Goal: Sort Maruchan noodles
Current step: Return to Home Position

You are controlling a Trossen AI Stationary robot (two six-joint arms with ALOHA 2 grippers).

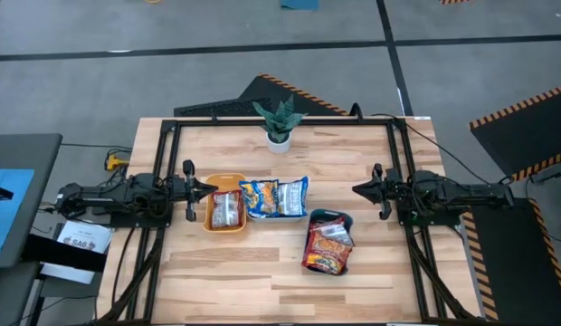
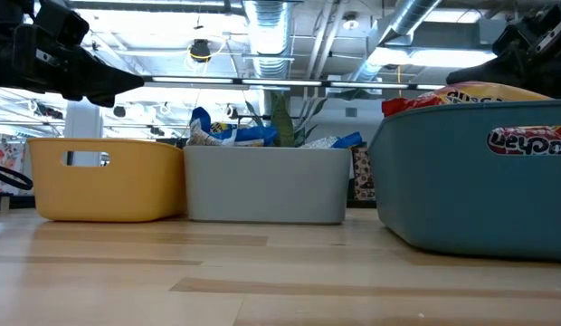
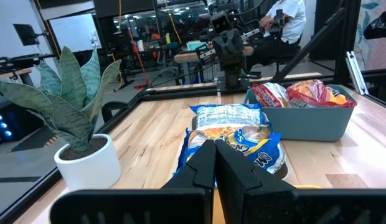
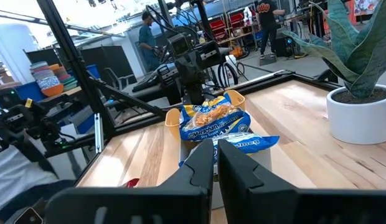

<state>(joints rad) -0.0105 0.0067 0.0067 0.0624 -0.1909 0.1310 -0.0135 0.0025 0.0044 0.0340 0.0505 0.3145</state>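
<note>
Across the table [image 1: 262,272] the Maruchan noodles [image 1: 276,197] sat binned: silver in the orange bin [image 1: 209,225], blue in the grey bin [image 2: 262,186], red in the teal bin [image 1: 346,218]. Left gripper [image 1: 208,188] and right gripper [image 1: 357,189] flanked them, closed and empty; sorting looked done

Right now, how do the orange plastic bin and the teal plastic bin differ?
The orange plastic bin holds silver-and-red noodle packets; the teal plastic bin holds orange-red packets. The orange bin's packets lie below its rim; the teal bin's heap above its rim. Both stand on the wooden table.
</note>
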